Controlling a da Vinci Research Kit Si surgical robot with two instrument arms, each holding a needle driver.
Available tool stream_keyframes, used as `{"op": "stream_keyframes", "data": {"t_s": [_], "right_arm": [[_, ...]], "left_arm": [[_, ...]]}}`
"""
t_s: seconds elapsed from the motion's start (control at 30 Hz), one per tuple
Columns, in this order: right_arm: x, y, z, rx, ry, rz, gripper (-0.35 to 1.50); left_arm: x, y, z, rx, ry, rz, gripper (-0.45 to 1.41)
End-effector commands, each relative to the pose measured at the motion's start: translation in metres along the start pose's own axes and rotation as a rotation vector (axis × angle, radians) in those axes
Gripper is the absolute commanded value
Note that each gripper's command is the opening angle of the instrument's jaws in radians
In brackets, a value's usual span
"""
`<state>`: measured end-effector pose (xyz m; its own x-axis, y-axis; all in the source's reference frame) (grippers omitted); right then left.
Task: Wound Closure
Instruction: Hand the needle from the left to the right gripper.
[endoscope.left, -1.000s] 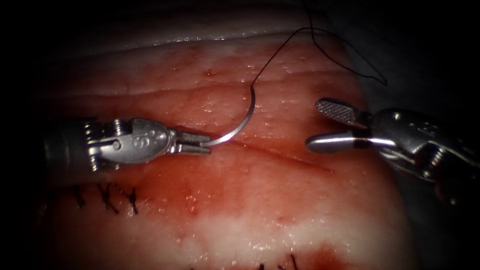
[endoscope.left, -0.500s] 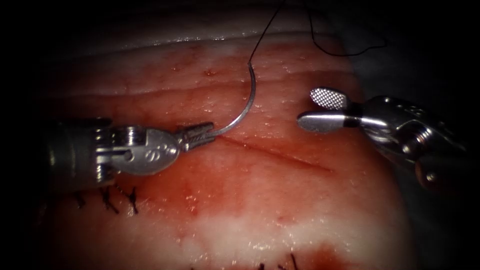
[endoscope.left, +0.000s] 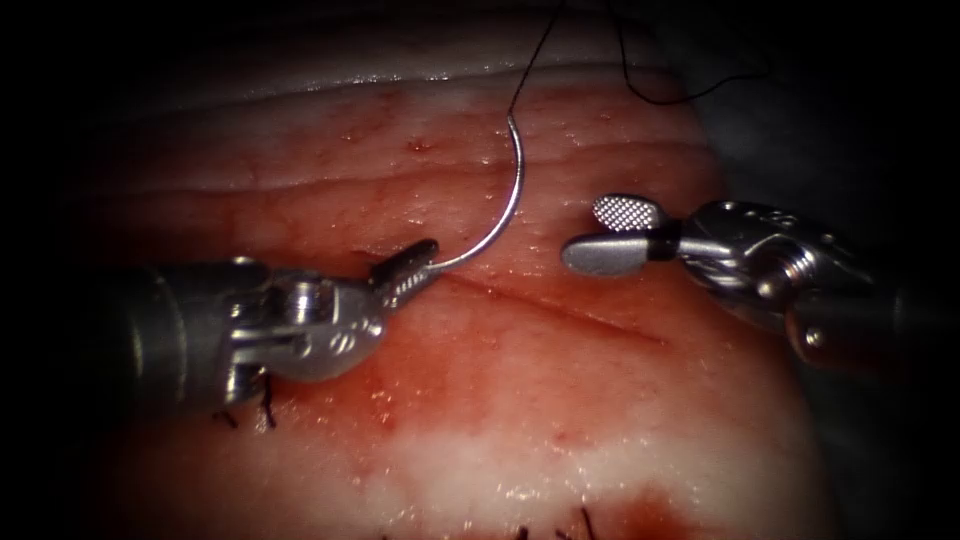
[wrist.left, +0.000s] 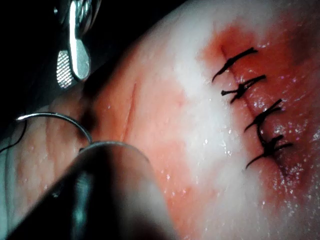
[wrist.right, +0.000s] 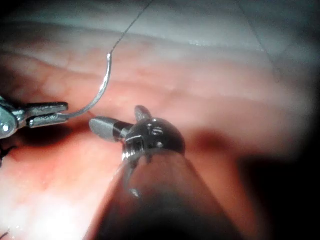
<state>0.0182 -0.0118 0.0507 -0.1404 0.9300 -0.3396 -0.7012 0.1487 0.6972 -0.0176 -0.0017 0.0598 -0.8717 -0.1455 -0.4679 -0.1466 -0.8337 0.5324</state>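
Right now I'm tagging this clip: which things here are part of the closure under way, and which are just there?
In use:
- left claw, shut on the curved steel needle at its tip end, clear of the tissue
- thin black thread
- open right claw, empty
- straight open cut

Just there:
- finished black stitches
- red fluid

A row of finished dark stitches (wrist.left: 252, 107) crosses an older closed cut, away from the open one.
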Motion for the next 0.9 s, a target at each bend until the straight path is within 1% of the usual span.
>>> {"op": "stream_keyframes", "data": {"t_s": [0.03, 0.13, 0.37, 0.5, 0.63, 0.83, 0.9], "right_arm": [[0.0001, -0.0005, 0.0012, 0.001, 0.003, 0.004, 1.37], [0.0002, -0.0008, 0.0014, -0.002, 0.003, 0.025, 1.39], [0.0003, -0.0014, 0.0023, -0.012, 0.006, 0.042, 1.39], [0.0004, -0.0016, 0.0028, -0.016, 0.011, 0.045, 1.39], [0.0006, -0.0020, 0.0035, -0.019, 0.026, 0.057, 1.37], [0.0007, -0.0021, 0.0040, -0.023, 0.038, 0.061, 1.29], [0.0007, -0.0022, 0.0040, -0.024, 0.038, 0.073, 1.15]], "left_arm": [[0.0003, 0.0002, 0.0008, 0.012, -0.003, 0.011, -0.45], [0.0006, 0.0004, 0.0008, 0.037, -0.021, 0.035, -0.45], [0.0013, 0.0008, 0.0007, 0.048, -0.042, 0.085, -0.45], [0.0017, 0.0008, 0.0005, 0.070, -0.053, 0.126, -0.45], [0.0024, 0.0009, 0.0000, 0.077, -0.064, 0.135, -0.45], [0.0033, 0.0011, -0.0007, 0.087, -0.054, 0.147, -0.45], [0.0035, 0.0011, -0.0009, 0.092, -0.051, 0.157, -0.45]]}}
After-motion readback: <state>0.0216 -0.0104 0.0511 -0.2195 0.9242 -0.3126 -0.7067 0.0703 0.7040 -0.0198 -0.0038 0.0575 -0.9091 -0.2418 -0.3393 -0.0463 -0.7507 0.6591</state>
